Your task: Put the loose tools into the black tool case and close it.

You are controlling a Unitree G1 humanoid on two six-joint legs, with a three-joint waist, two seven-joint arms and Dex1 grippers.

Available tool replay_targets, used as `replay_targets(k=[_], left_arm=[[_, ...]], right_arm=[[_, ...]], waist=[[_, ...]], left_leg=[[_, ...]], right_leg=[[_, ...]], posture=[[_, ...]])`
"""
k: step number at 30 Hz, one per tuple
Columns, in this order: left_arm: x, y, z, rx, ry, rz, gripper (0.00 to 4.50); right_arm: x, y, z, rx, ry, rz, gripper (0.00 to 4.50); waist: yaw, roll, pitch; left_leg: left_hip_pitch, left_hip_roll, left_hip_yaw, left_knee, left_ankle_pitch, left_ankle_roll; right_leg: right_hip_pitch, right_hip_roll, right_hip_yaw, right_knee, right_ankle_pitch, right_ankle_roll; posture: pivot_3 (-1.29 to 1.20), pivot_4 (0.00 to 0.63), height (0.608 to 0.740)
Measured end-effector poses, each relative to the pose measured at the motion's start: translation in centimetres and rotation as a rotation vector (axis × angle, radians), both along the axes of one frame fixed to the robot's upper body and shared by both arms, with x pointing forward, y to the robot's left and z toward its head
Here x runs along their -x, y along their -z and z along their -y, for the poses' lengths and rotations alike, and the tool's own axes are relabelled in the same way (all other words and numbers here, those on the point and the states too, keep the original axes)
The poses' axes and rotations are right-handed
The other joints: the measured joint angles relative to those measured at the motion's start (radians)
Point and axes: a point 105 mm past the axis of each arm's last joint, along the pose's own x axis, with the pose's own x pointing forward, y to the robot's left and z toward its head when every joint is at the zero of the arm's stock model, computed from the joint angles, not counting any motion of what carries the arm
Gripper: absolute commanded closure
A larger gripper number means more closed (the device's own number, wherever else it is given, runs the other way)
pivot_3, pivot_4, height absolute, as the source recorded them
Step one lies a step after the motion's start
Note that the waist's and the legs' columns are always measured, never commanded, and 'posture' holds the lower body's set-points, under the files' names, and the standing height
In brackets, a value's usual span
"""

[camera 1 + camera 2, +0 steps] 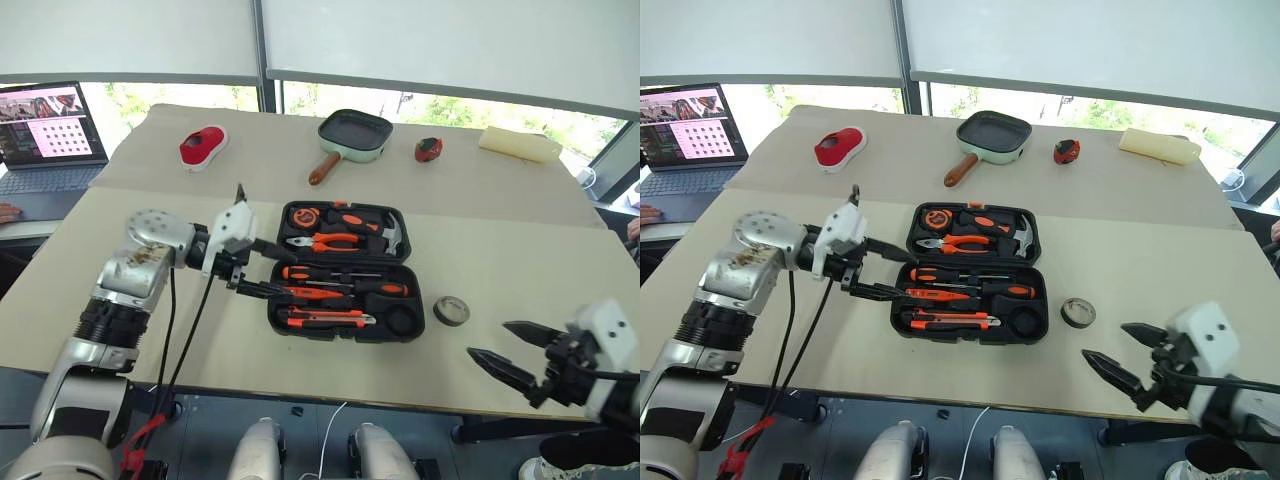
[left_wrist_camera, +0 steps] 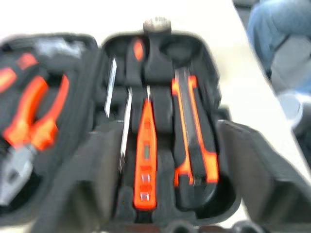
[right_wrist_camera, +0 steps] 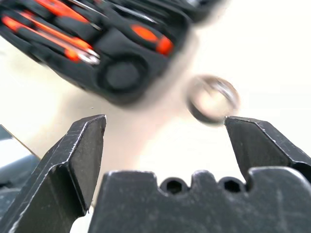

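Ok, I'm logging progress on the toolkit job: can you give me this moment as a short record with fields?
case: black tool case lies open on the table
in case: screwdrivers, utility knife, tester screwdriver
still out: tape roll, on the table right of the case
left pincer: open, at the case's left edge, empty
right pincer: open, empty, apart from the roll
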Motion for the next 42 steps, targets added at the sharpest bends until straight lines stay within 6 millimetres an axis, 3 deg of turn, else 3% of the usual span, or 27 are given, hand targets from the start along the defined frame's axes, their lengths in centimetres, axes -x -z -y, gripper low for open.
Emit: replay_targets(k=[4,7,11,16,17,23,29,32,35,39,42], left_arm=[[0.5,-0.4,0.4,0.008,0.012,-0.019,0.03],[1.1,-1.0,1.2,0.033,0.041,0.0,0.03],[1.6,-1.2,1.8,0.045,0.057,0.028,0.03],[1.9,-1.2,2.1,0.034,0.061,0.023,0.03],[2.0,-1.2,2.1,0.036,0.063,0.013,0.0],[2.2,-1.4,2.3,0.051,0.06,-0.006,0.0],[2.1,-1.4,2.2,0.05,0.047,-0.004,0.0],[2.2,-1.4,2.3,0.046,0.06,0.004,0.0],[2.4,-1.3,2.2,0.036,0.069,0.004,0.0],[2.9,-0.8,2.2,0.009,0.103,0.001,0.0],[3.1,-0.2,2.2,0.0,0.109,-0.015,0.0]], right_arm=[[-0.8,-0.1,0.1,0.019,-0.03,0.004,0.0],[-3.3,0.1,-1.2,0.045,-0.096,0.027,0.0],[-5.6,1.4,-2.6,0.082,-0.162,0.017,0.0],[-7.8,3.6,-2.9,0.148,-0.174,-0.039,0.0],[-8.0,4.2,-2.7,0.161,-0.167,-0.058,0.51],[-8.6,5.9,-2.2,0.194,-0.15,-0.101,2.41],[-9.1,5.8,-2.6,0.194,-0.159,-0.058,4.46],[-9.1,5.3,-2.8,0.192,-0.166,-0.038,4.48],[-9.1,3.3,-3.9,0.161,-0.206,0.017,4.48],[-7.9,-0.7,-8.8,0.099,-0.409,0.12,4.48],[-6.7,0.0,-10.9,0.101,-0.504,0.08,4.48]], waist=[[-0.008,0.0,0.0],[-0.018,0.0,0.001],[-0.011,0.001,0.002],[-0.003,0.001,0.002],[-0.003,0.001,0.002],[-0.005,0.001,0.002],[-0.009,0.001,0.002],[-0.009,0.002,0.002],[-0.01,0.002,0.002],[-0.011,0.002,0.002],[-0.004,0.002,0.002]], left_leg=[[0.0,0.001,0.0,-0.001,0.0,0.0],[0.001,0.001,0.0,-0.001,0.0,0.0],[0.001,0.0,0.001,-0.004,0.0,0.0],[-0.001,-0.002,0.001,-0.004,0.0,0.0],[-0.001,-0.002,0.002,-0.004,0.0,0.0],[-0.001,-0.001,0.001,-0.004,0.0,0.0],[-0.001,-0.001,0.001,-0.004,0.0,0.0],[-0.001,-0.001,0.002,-0.004,0.0,0.0],[-0.001,-0.001,0.001,-0.004,0.0,0.0],[-0.001,0.0,0.0,-0.005,0.0,0.0],[-0.001,-0.001,0.001,-0.005,0.0,0.0]], right_leg=[[-0.001,0.001,0.0,0.0,0.0,-0.001],[-0.001,0.001,0.002,0.0,0.0,-0.002],[-0.002,0.001,0.002,-0.001,0.0,-0.002],[-0.002,0.0,0.002,-0.001,0.0,-0.001],[-0.003,0.0,0.002,-0.002,0.0,-0.001],[-0.003,0.001,0.002,-0.001,0.0,-0.001],[-0.003,0.001,0.002,-0.001,0.0,-0.001],[-0.003,0.001,0.002,-0.001,0.0,-0.001],[-0.003,0.001,0.002,-0.001,0.0,-0.001],[-0.003,0.002,0.002,-0.001,0.0,-0.001],[-0.003,0.001,0.001,-0.001,-0.001,-0.001]], posture=[[0.0,0.15,0.74],[0.0,0.15,0.74],[0.0,0.15,0.74],[0.0,0.15,0.74],[0.0,0.15,0.74],[0.0,0.15,0.74],[0.0,0.15,0.74],[0.0,0.15,0.74],[0.0,0.15,0.74],[0.0,0.15,0.74],[0.0,0.15,0.74]])
